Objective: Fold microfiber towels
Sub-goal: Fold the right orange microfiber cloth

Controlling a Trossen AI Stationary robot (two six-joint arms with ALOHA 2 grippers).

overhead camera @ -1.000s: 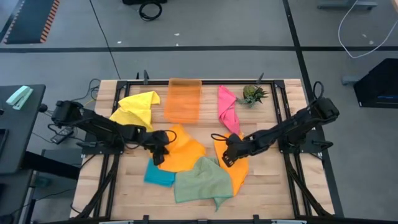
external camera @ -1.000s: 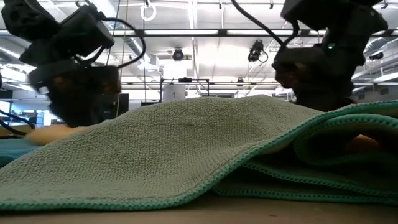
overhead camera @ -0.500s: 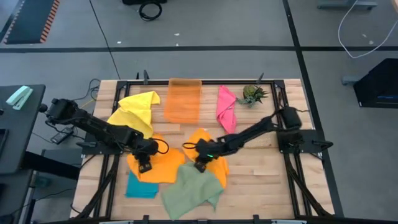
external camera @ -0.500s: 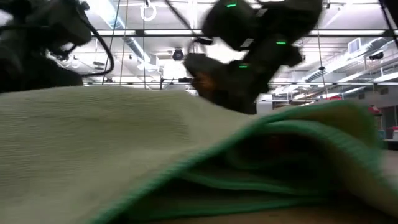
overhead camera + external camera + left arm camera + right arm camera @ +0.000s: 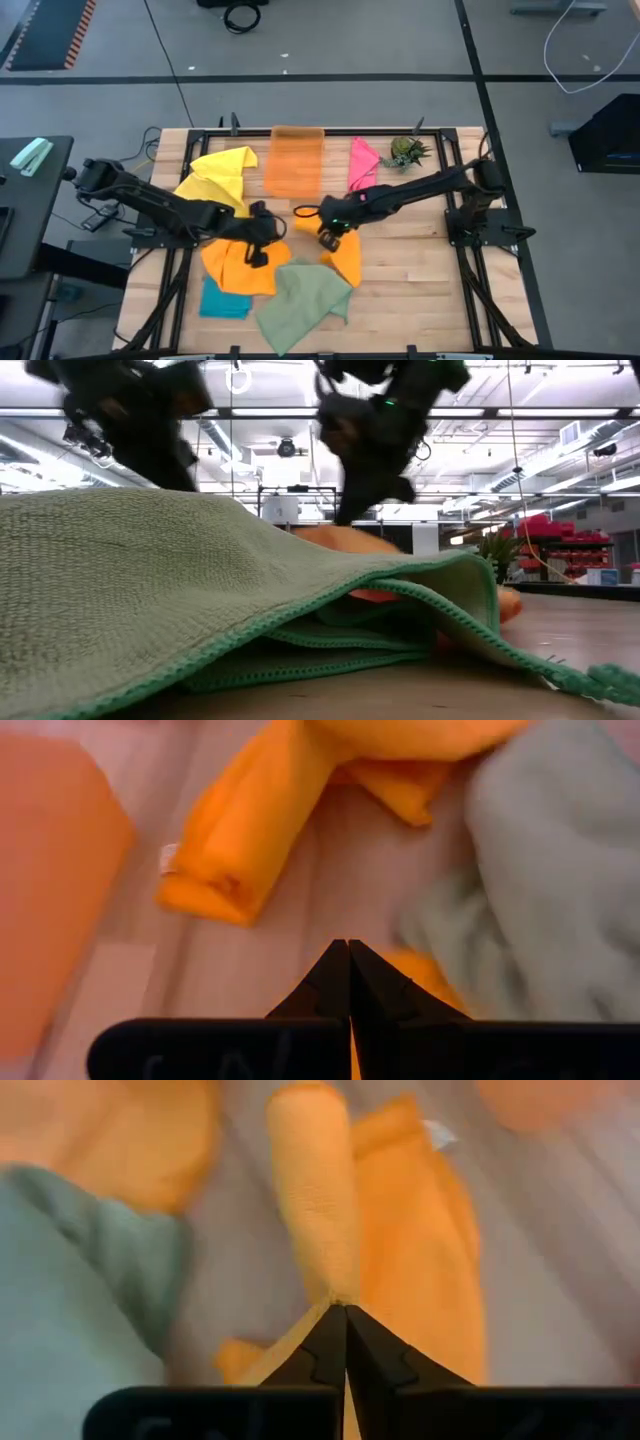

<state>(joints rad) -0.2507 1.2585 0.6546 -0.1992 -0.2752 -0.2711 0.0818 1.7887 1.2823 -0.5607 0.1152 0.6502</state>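
Wooden table (image 5: 420, 290) strewn with towels, grey floor (cables) around.
Right gripper (image 5: 327, 232) pinches an orange towel (image 5: 315, 1220); left gripper (image 5: 255, 247) pressed together over another.

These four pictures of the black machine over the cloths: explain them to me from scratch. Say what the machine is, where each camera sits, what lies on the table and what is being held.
The machine is two dark robot arms at a wooden table. One picture looks straight down on it, one looks level across the table top, and one camera sits on each wrist.

From above you see soft towels: a yellow towel, a pink towel, a teal towel, a sage green towel and orange towels. A see-through orange tray and a small plant stand at the far edge.

The right gripper is shut on a fold of orange towel, seen in its wrist view. The left gripper is shut too, with orange cloth at its tips; a firm hold is not certain.

The table-height view is mostly filled by the green towel.
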